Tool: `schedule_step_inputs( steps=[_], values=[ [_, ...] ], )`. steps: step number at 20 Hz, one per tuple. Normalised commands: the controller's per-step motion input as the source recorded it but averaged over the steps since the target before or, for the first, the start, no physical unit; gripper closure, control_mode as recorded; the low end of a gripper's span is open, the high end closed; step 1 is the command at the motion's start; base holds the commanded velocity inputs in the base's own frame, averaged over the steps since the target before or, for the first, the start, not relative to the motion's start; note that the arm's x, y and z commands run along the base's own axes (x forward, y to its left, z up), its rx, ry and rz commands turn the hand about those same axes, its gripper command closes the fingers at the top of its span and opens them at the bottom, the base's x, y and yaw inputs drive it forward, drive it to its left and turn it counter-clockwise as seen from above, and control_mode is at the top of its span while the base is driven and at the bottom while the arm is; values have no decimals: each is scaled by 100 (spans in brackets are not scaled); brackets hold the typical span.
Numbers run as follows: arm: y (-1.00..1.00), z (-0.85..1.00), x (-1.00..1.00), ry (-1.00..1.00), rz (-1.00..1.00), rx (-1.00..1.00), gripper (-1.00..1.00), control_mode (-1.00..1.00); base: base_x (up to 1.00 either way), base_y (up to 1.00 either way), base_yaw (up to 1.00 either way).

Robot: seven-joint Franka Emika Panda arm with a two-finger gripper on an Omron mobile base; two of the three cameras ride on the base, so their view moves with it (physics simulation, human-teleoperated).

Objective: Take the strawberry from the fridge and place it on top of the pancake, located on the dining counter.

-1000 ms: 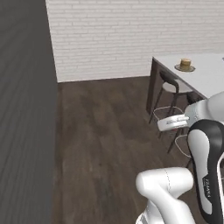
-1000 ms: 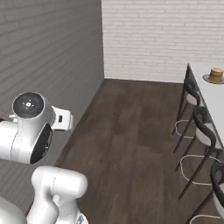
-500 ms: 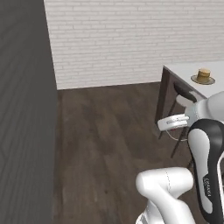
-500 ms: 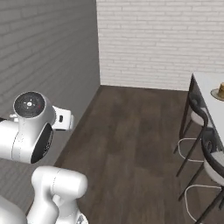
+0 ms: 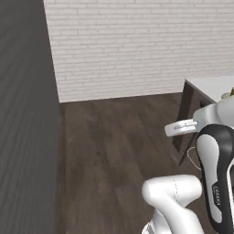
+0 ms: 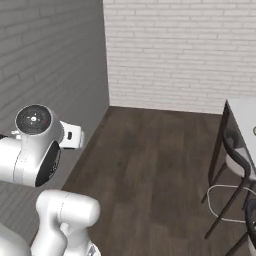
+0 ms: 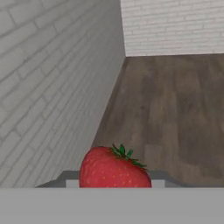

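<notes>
Reporter: Where is the strawberry [image 7: 114,168] at this moment?

Photographer: In the hand view it sits right at the gripper [image 7: 115,183], between the 2 fingertips, green cap tipped up and away from the hand. The jaws stand narrow and closed on the berry, so it is being carried.

Reporter: And the dining counter [image 5: 211,87]?

Photographer: Well apart from the gripper, off to the arm's right in the left base view, with a dark chair [image 6: 238,167] beside it in the right base view. Ahead of the hand lie wood floor [image 7: 170,109] and a white brick wall [image 7: 175,26].

Reporter: How should the fruit be handled?

Photographer: I'd judge it light, soft and easily bruised. A gentle pinch across its widest red flanks looks safest, never the leafy cap, and its rounded sides could slip or roll on release.
</notes>
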Motion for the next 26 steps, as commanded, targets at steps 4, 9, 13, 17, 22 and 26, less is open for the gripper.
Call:
schedule_step_inputs(
  steps=[4,9,13,17,22,26],
  values=[
    [0,0,0,0,0,0,100,100,100,0,0],
    [0,0,0,0,0,0,100,100,99,0,0],
    [0,0,0,0,0,0,100,100,88,0,-1],
    [0,0,0,0,0,0,100,100,77,0,-6],
    [0,0,0,0,0,0,100,100,57,0,-18],
    [0,0,0,0,0,0,100,100,44,0,-35]
  ],
)
